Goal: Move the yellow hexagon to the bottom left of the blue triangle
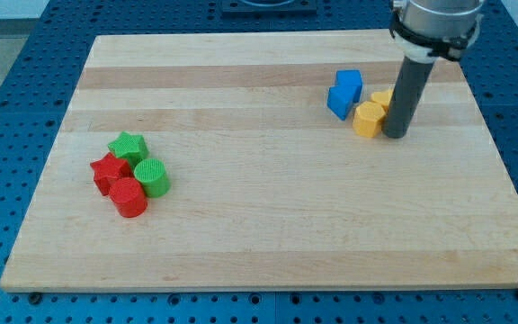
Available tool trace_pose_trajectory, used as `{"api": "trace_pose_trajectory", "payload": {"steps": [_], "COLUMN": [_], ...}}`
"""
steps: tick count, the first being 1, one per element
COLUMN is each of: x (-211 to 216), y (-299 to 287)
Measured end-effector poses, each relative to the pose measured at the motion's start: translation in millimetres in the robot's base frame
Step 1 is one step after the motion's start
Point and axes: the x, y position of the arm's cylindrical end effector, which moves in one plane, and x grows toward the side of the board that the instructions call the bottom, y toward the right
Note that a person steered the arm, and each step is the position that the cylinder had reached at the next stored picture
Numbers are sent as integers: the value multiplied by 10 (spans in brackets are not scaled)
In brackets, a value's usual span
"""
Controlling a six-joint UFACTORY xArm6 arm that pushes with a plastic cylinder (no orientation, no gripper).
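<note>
Pushing underway: my tip (395, 135) touches the yellow hexagon (368, 118) from the view's right; no claw exists to spread or pinch. You see it just beside the blue triangle (339, 102), at its lower right. Next, shove it leftward across the counter (277, 225), under the triangle.

My rod (403, 94) is plain dark grey, round and straight, under a wider grey collar (436, 20) with a black band.
</note>
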Motion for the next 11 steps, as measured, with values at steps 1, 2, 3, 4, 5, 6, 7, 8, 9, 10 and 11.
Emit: {"api": "trace_pose_trajectory", "payload": {"steps": [1, 2, 3, 4, 5, 6, 7, 8, 9, 10, 11], "x": [0, -108, -224, -224, -225, -224, -225, -225, -187, -114, -92], "y": [0, 0, -29, -81, -402, -840, -1016, -704, -708, -837, -922]}}
